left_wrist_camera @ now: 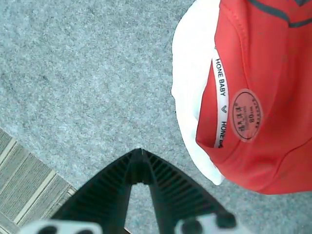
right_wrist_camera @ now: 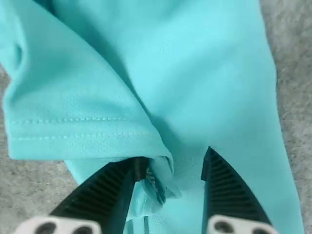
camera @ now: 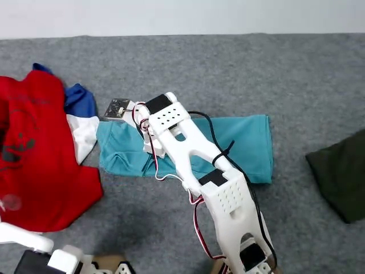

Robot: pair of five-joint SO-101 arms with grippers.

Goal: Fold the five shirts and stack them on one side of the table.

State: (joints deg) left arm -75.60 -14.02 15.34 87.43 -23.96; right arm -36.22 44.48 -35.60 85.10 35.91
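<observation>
The teal shirt [camera: 245,142] lies near the middle of the grey tabletop [camera: 228,63], spread left to right with its near-left part rumpled and folded over. The right arm [camera: 194,148] reaches from the near edge across this shirt to its left end. In the right wrist view, the right end effector [right_wrist_camera: 175,158] sits directly on the teal shirt [right_wrist_camera: 195,73]. Its fingers are parted, and a bunched fold and hemmed edge of the fabric lie between them, pressed up against one finger and clear of the other.

Just left of the teal shirt, a white shirt [camera: 85,134] touches its left edge. A blue shirt [camera: 80,101] lies just beyond the white one, on its far side. A large red shirt [camera: 40,148] overlaps both and covers the left side of the tabletop. Well apart at the right edge lies a dark green shirt [camera: 342,171].

The left arm [camera: 23,237] sits at the near-left corner. The left end effector [left_wrist_camera: 140,155] is closed with its fingertips together, holding nothing. It hangs over bare grey tabletop, just beside the collar of the red shirt [left_wrist_camera: 263,73].
</observation>
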